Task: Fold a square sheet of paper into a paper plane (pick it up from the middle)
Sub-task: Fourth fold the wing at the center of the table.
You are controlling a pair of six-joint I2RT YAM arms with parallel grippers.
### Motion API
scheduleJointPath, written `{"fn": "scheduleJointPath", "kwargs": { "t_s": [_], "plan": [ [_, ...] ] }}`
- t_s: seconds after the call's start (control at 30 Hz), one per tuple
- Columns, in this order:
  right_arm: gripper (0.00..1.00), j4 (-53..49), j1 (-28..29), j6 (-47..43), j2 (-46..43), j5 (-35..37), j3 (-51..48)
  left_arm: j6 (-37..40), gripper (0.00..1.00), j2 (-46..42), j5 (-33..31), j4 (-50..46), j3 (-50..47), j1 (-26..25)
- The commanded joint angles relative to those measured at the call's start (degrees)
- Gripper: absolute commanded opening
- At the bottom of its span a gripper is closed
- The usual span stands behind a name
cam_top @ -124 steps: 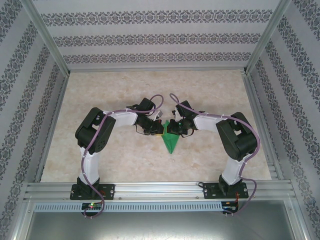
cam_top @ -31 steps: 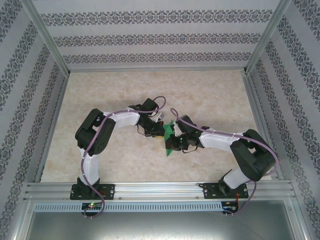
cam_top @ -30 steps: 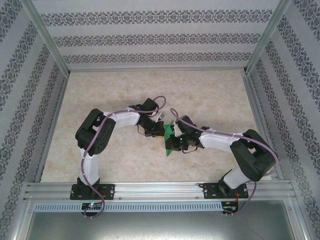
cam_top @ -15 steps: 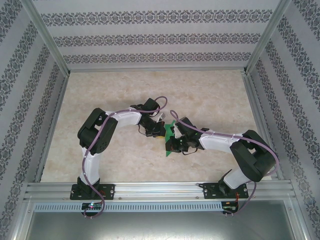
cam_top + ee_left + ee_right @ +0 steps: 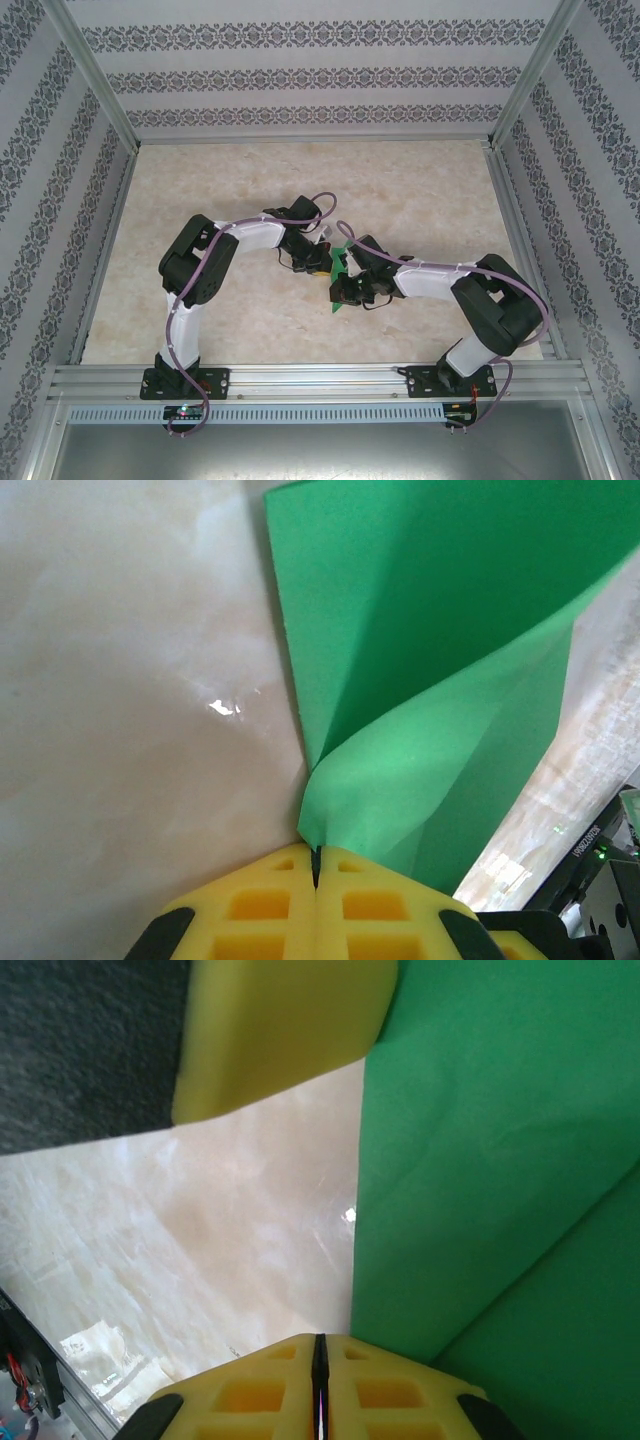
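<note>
Green part-folded paper (image 5: 430, 660) over pale bench (image 5: 130, 680), left tool (image 5: 315, 855) pinching its corner, right tool (image 5: 320, 1345) at its edge

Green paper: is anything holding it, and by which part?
The green paper: left gripper pinches a folded corner; right gripper, slightly open, meets its edge, hold unclear.

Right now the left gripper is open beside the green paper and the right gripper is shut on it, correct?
No. The left gripper is not open: the left wrist view shows it shut on a folded tip of the green paper. The right gripper is slightly open at its edge, not shut on it.
</note>
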Motion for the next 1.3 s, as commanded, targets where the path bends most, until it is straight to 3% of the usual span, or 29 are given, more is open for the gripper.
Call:
{"fn": "scheduleJointPath", "kwargs": {
  "t_s": [0.0,0.53,0.7,0.93,1.27],
  "plan": [
    [0.11,0.7,0.9,0.7,1.3,1.1,1.2,1.4,0.05,1.1,-0.5,-1.6,1.5,-0.8],
    [0.12,2.7,0.6,2.2,2.1,1.8,1.5,1.9,0.05,2.6,-0.3,-2.0,2.6,-1.0],
    [0.16,0.5,0.2,1.5,-1.2,1.7,2.5,2.3,0.05,2.9,-0.2,-2.1,2.8,-1.0],
    [0.17,-7.1,-6.3,-3.8,-6.9,2.0,3.6,2.7,0.05,2.9,0.0,-2.4,3.6,-1.0],
    [0.17,-10.7,-13.1,-10.7,-0.7,1.1,10.9,2.9,0.06,2.7,0.5,-2.4,5.0,-1.2]
  ]
}}
